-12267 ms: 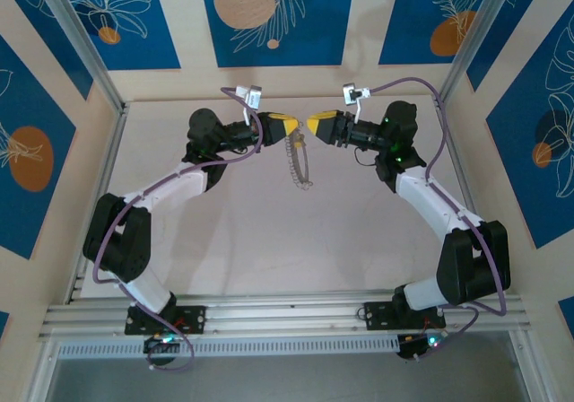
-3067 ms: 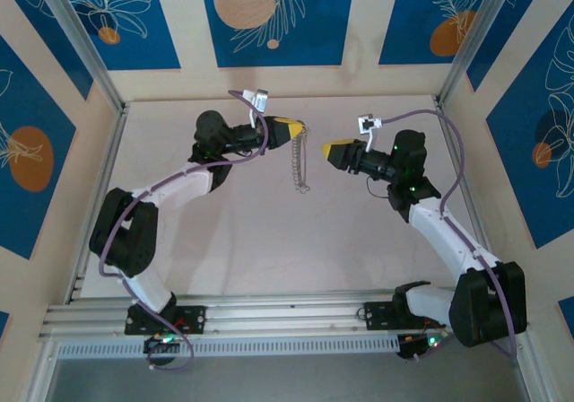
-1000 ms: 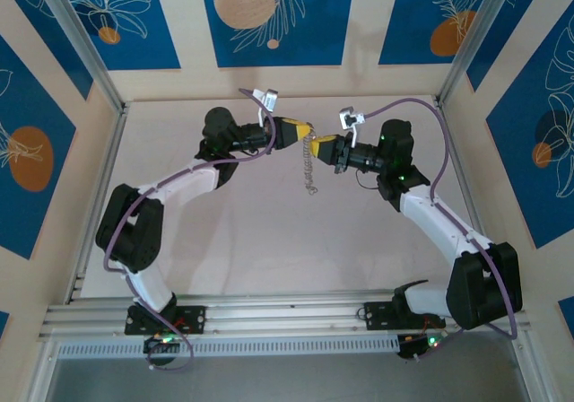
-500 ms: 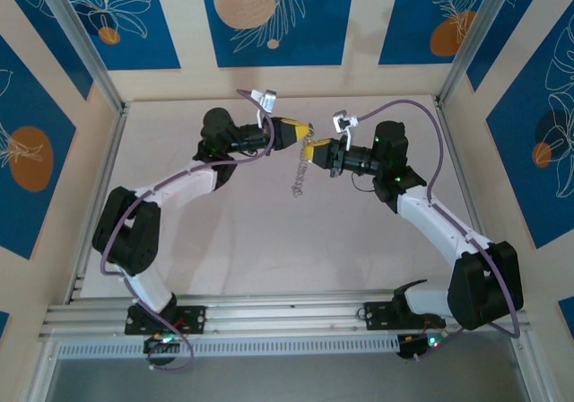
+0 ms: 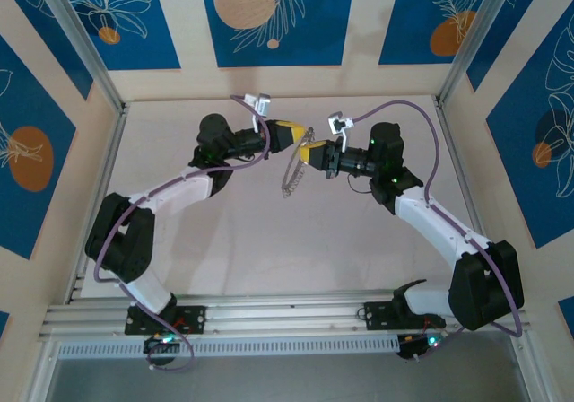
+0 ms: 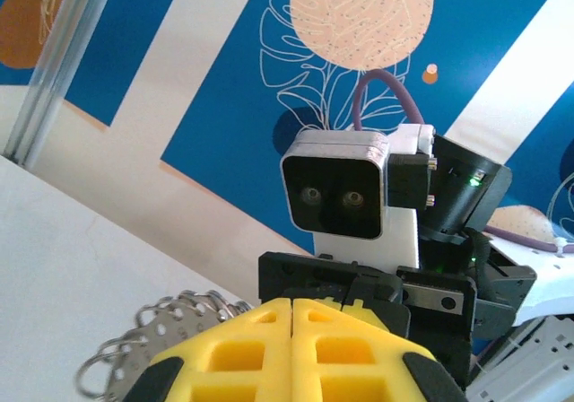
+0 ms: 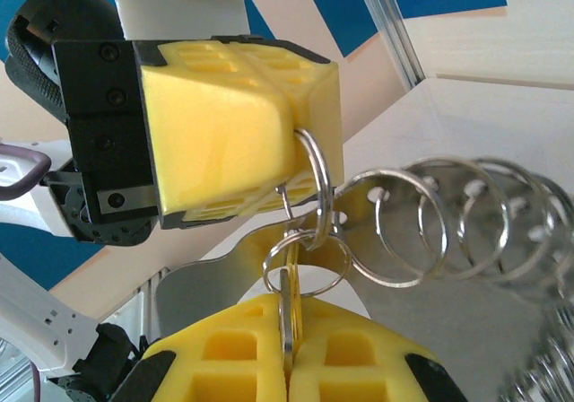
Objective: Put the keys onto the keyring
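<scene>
While the right gripper's [image 7: 289,330] jaws, at the bottom of the right wrist view, are pressed together on a thin metal piece [image 7: 288,281] seen edge-on and hung from a small ring, the left gripper's [image 7: 309,142] jaws, upper left there, are clamped on a loop of the keyring [image 5: 290,176]. I cannot tell whether the pinched piece is a key. From above, the keyring hangs between both grippers at upper centre, over the pale surface [image 5: 269,240].

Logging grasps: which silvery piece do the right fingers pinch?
The thin metal piece hung from the small ring, edge-on between the right gripper's fingers; the other rings hang from the left gripper or dangle rightward.
</scene>
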Robot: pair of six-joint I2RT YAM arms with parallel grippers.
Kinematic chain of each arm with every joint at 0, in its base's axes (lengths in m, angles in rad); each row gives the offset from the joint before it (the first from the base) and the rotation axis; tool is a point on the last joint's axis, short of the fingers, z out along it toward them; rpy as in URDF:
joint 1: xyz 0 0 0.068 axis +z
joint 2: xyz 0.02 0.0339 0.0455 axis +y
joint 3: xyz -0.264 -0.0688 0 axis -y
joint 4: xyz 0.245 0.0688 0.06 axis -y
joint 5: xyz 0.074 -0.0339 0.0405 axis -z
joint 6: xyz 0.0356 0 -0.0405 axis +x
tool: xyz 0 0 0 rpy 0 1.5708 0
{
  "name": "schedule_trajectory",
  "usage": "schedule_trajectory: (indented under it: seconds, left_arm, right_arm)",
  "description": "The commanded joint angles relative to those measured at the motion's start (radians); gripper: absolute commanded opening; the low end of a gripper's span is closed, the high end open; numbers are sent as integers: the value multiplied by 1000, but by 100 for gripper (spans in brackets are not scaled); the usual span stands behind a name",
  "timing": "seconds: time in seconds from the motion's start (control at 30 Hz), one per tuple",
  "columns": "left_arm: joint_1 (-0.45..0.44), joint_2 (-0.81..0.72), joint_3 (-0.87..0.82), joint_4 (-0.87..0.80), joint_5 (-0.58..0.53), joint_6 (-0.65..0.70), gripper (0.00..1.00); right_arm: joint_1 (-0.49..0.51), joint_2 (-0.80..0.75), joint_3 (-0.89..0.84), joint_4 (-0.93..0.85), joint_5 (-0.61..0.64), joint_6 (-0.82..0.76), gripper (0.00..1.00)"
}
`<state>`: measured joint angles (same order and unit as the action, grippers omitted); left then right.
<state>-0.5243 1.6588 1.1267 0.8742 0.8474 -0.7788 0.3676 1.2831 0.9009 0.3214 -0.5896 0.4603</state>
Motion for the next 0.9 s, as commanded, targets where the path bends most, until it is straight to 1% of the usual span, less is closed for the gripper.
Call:
schedule_trajectory:
  seconds: [0.0, 0.37, 0.67, 0.87]
  left_arm:
    - [-12, -37, -12, 35, -28, 26, 0]
    - [-15, -49, -27, 40, -30, 35, 0]
    - [-15, -55, -23, 15, -16, 52, 0]
    - [-16, -70, -21, -48, -16, 102, 0]
  right_arm:
    - [12, 3, -1, 13, 21, 20, 0]
    - [59, 46, 48, -47, 18, -15, 0]
    - [22, 17, 29, -71, 37, -15, 0]
    - [-12, -24, 29, -131, 38, -33, 0]
